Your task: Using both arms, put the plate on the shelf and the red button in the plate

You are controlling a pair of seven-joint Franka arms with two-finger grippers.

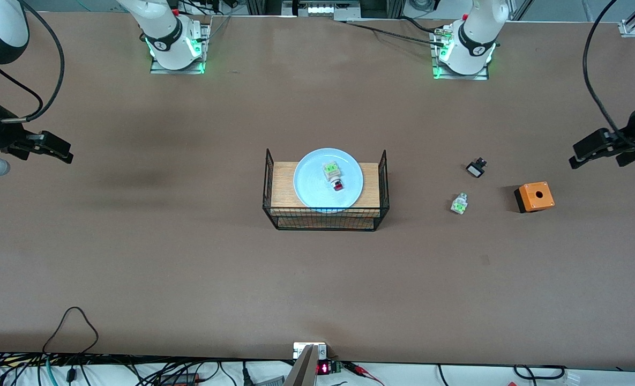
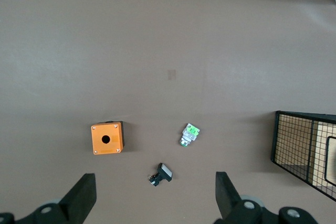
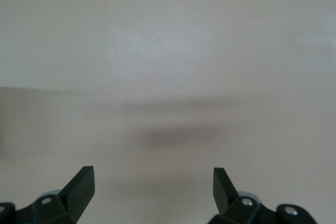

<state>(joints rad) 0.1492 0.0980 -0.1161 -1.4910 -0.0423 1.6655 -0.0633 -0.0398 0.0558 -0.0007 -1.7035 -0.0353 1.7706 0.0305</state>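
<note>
1. Nearest the front camera among the things on the table (image 1: 188, 279) stood the wire basket (image 1: 326, 219), a black mesh frame about midway between the two arms' ends, with a wooden shelf (image 1: 282, 182) inside it.
2. The plate (image 1: 307, 187), round and pale blue, lay flat on that wooden shelf, its rim slightly overhanging the edge farther from the camera.
3. The red button (image 1: 334, 176) lay on its side on the plate, near the plate's middle; white-and-green body pointed toward the robots' bases, red cap toward the camera.
4. Toward the left arm's end of the table, three loose parts lay apart from one another: a white-green part (image 1: 459, 204) without a red cap, a small black-and-white part (image 1: 476, 168) farther from the camera than it, and an orange box (image 1: 534, 197) with a hole in its top, closest to the table's end.
5. Left gripper (image 2: 156, 195) hung released and empty above the table near the small black-and-white part and orange box; fingers (image 2: 81, 192) spread wide in the left wrist view. Arm moving.
6. Right gripper (image 3: 154, 187) was likewise released and empty, over bare table at the right arm's end, well apart from the basket. Arm waiting.
</note>
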